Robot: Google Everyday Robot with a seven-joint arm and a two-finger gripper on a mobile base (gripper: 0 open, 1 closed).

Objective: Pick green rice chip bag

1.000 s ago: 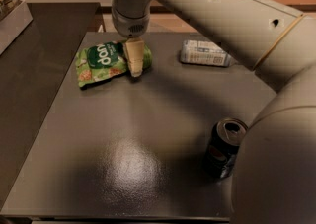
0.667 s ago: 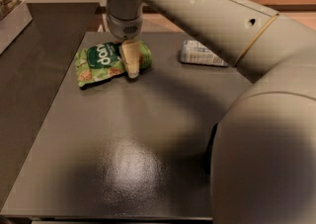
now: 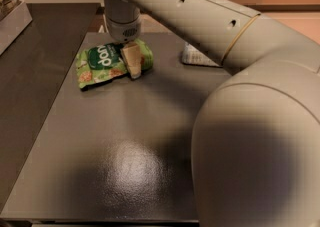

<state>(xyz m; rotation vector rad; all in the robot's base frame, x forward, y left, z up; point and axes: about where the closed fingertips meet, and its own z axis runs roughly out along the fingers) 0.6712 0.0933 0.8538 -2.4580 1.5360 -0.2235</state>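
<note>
The green rice chip bag lies flat at the far left of the dark grey table, its dark-green label with white lettering facing up. My gripper hangs down from the wrist at a slight tilt and sits on the right part of the bag, covering that end. The bag rests on the table.
A clear bottle with a white label lies to the right of the bag, mostly hidden behind my arm. The arm fills the right half of the view. A lower dark counter with a pale box runs along the left.
My arm's elbow has swung further into view and now hides the black can at the right. The gripper stays over the right end of the bag.
</note>
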